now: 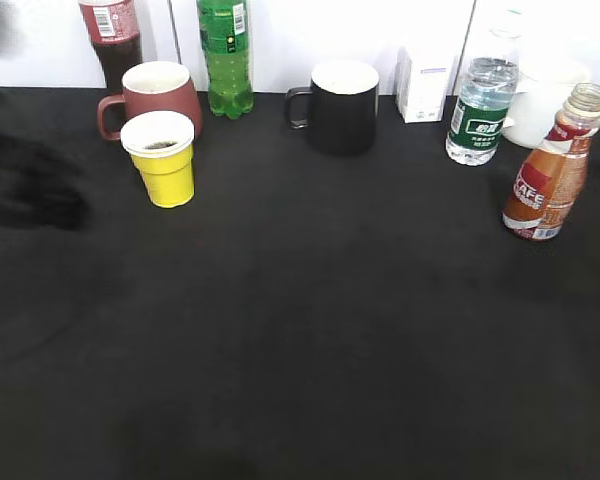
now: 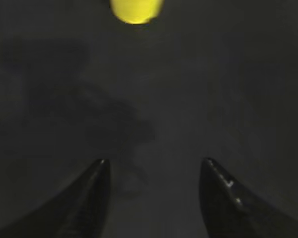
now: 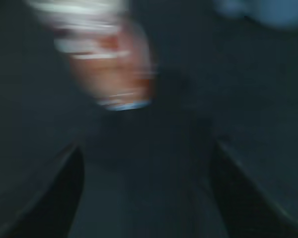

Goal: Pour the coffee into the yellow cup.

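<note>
The coffee bottle (image 1: 548,176) with the orange-red-white CAFE label stands uncapped and leaning at the right of the black table. It shows blurred in the right wrist view (image 3: 111,69), ahead of my open, empty right gripper (image 3: 146,173). The yellow cup (image 1: 163,158) stands at the back left with a little dark liquid inside. Its base shows at the top of the left wrist view (image 2: 136,10), far ahead of my open, empty left gripper (image 2: 154,171). The left arm is a dark blur (image 1: 25,185) at the exterior view's left edge. The right gripper is out of the exterior view.
A maroon mug (image 1: 152,95), a cola bottle (image 1: 111,35) and a green bottle (image 1: 226,55) stand behind the cup. A black mug (image 1: 338,105), a white box (image 1: 423,85), a water bottle (image 1: 481,110) and a white vessel (image 1: 540,105) line the back.
</note>
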Motion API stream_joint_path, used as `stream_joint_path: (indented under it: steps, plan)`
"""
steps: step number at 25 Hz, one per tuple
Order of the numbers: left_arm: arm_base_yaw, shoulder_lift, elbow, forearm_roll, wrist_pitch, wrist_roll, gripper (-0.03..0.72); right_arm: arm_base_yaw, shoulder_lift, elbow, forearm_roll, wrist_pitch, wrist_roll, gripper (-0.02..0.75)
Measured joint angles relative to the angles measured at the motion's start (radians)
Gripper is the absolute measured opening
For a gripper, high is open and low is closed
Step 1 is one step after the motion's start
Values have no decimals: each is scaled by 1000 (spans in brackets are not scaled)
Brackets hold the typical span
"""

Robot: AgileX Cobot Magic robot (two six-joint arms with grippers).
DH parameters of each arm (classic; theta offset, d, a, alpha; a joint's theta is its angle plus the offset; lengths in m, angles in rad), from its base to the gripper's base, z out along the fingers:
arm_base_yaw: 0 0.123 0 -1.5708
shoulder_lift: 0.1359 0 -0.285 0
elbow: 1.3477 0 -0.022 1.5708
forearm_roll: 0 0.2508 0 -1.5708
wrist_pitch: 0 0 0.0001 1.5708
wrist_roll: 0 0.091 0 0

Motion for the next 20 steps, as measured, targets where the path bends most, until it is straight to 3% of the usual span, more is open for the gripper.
stream_joint_path:
  steps: [3,8,11,14,20]
  plan:
    - [0,-288,38,-2,25,85,430,84,-240,26,43,119,-5,598]
    - [0,-819,206,-41,157,171,423,87,-715,43,68,480,10,597]
    - [0,-1036,318,-73,244,206,418,87,-970,44,-69,671,73,597]
    - [0,-1121,392,-68,263,213,417,88,-1037,116,-171,688,83,597]
    - [0,-1125,395,-67,261,224,417,88,-1037,210,-194,539,83,597]
